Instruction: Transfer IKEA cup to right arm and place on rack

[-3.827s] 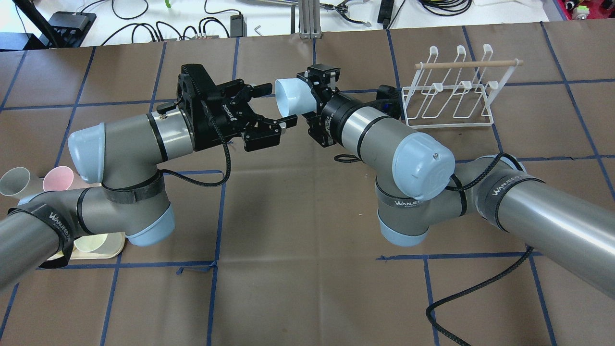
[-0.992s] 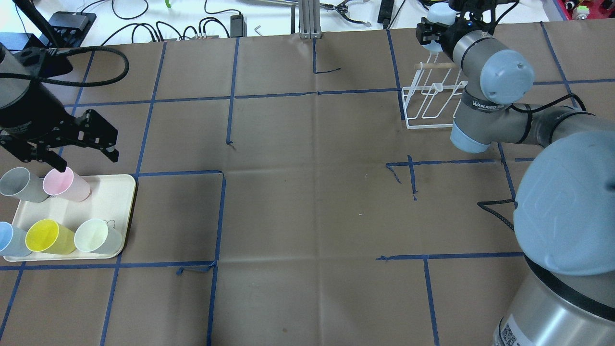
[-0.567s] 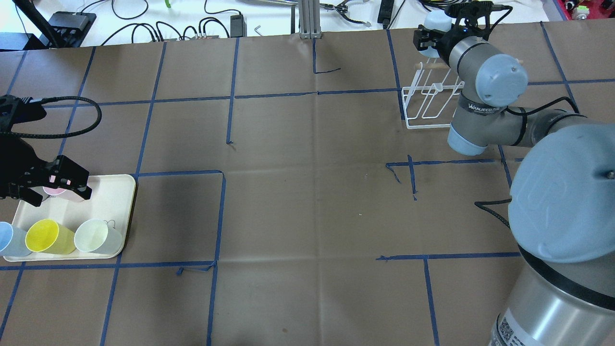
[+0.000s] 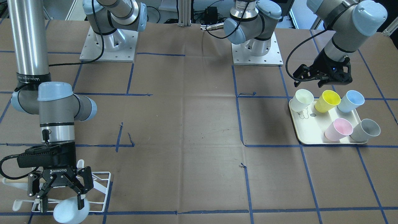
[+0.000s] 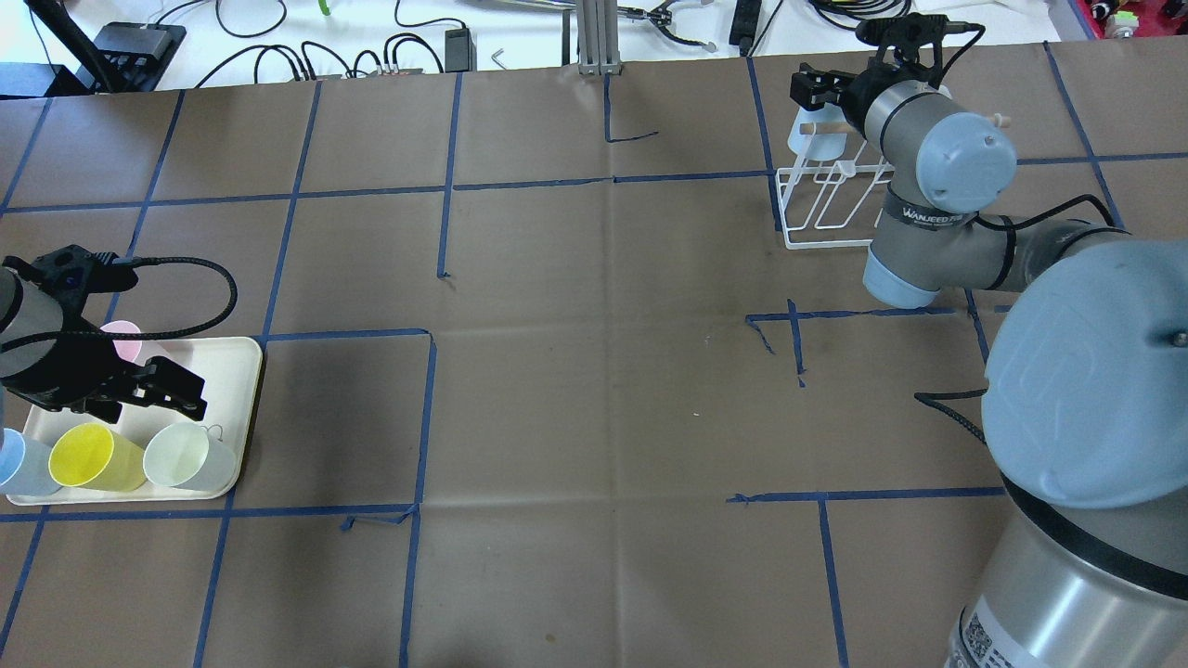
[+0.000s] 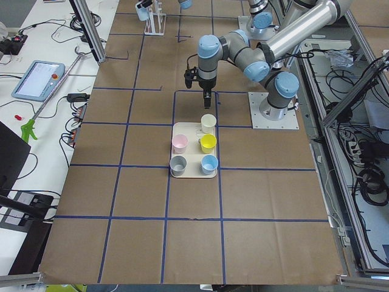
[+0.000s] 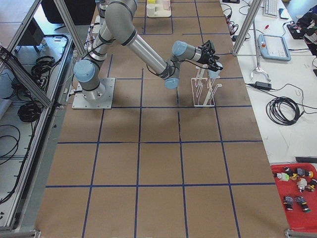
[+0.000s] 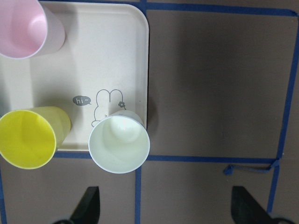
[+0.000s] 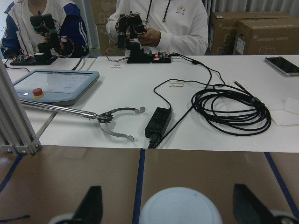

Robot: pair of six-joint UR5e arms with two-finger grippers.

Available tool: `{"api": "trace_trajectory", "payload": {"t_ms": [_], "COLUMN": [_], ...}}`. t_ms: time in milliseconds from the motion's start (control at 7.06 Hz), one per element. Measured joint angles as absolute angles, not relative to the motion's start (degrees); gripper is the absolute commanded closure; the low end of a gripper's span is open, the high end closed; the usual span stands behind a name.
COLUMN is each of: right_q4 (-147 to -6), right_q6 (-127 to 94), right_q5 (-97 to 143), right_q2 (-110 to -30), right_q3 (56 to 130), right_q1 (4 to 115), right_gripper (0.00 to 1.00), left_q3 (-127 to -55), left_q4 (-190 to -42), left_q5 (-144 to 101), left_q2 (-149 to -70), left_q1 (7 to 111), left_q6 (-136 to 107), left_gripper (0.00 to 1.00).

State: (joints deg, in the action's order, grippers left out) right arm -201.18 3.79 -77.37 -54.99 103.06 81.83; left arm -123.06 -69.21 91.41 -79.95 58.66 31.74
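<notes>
The light-blue IKEA cup (image 5: 806, 139) sits on the far left corner prong of the white wire rack (image 5: 835, 209), its base towards the right wrist camera (image 9: 180, 207). My right gripper (image 5: 817, 100) stands over it, fingers spread wide on either side with a gap to the cup, as the front view (image 4: 61, 206) and the right wrist view (image 9: 169, 207) show. My left gripper (image 5: 148, 394) is open and empty above the cream tray (image 5: 227, 366), just over a pale cream cup (image 8: 119, 144).
The tray (image 4: 311, 137) holds pink (image 4: 339, 129), grey (image 4: 367, 130), yellow (image 4: 326, 100), light-blue (image 4: 350, 101) and cream (image 4: 303, 99) cups. The rack's wooden dowel (image 5: 826, 128) runs beside the hung cup. Cables and tools lie on the white bench beyond the table's far edge.
My right gripper has come down with the light-blue cup from above the rack onto its corner prong. My left gripper has moved from the pink cup towards the cream cup.
</notes>
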Motion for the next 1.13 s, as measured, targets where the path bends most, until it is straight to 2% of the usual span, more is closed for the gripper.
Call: {"api": "trace_trajectory", "payload": {"t_ms": [567, 1134], "right_q4": [-200.8, -195.5], "right_q6": [3.6, 4.1], "right_q5": [-77.4, -77.2], "right_q2": [-57.3, -68.8], "right_q3": [103.0, 104.9], "right_q1": [82.2, 84.2], "right_gripper": [0.00, 0.00], "left_q3": [-128.1, -130.2], "left_q4": [-58.8, -58.0], "left_q5": [91.8, 93.8], "left_q2": [-86.7, -87.9], "left_q1": [58.6, 56.4], "left_q6": [33.5, 33.7], "left_gripper": [0.01, 0.01]}}
